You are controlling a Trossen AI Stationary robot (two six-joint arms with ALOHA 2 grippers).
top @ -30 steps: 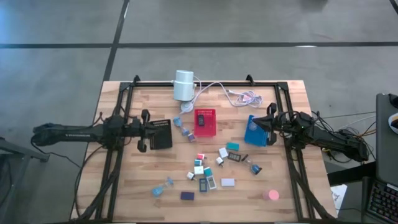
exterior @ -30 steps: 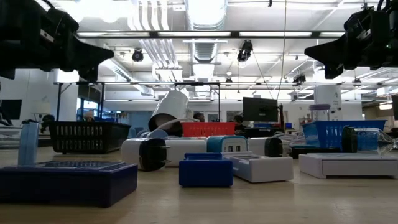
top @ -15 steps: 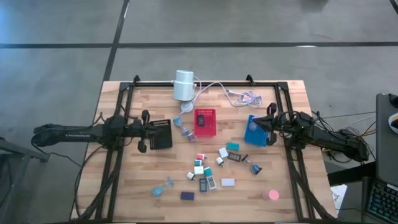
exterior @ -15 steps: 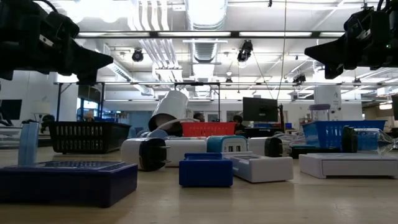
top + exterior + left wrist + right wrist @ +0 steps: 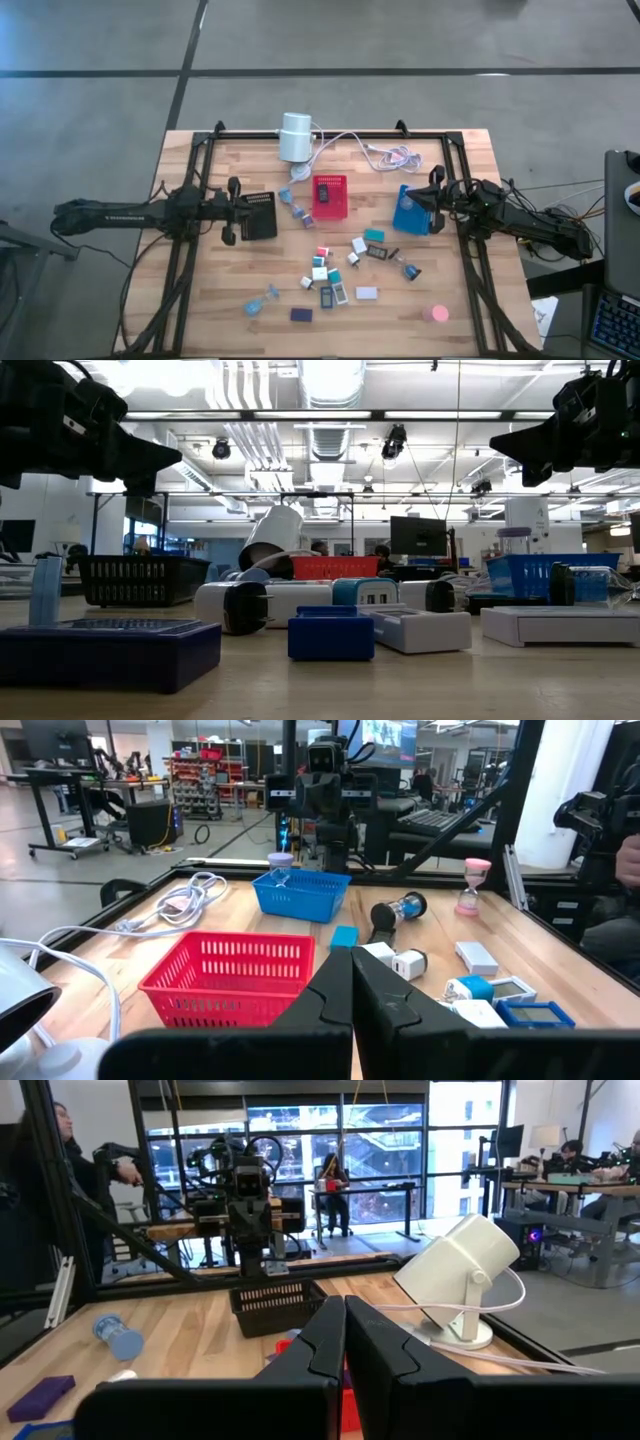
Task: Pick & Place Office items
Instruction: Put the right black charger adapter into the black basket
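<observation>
The office items (image 5: 338, 272) are small white, teal, blue and purple pieces scattered flat on the wooden table's middle and near part. A pink hourglass stands at the near right. My left gripper (image 5: 240, 211) is shut and hovers level at the table's left, by the black tray (image 5: 262, 214). My right gripper (image 5: 430, 204) is shut and hovers level at the right, over the blue tray (image 5: 408, 212). Both wrist views show the fingers closed together, the left gripper (image 5: 352, 968) and the right gripper (image 5: 345, 1308), with nothing between them. In the low view both hang well above the items (image 5: 330, 633).
A red tray (image 5: 330, 196) stands between the arms in the table's middle. A white cylinder (image 5: 295, 137) with a coiled cable (image 5: 385, 152) sits at the far edge. A black frame (image 5: 330, 133) runs round the table. People show in the room beyond.
</observation>
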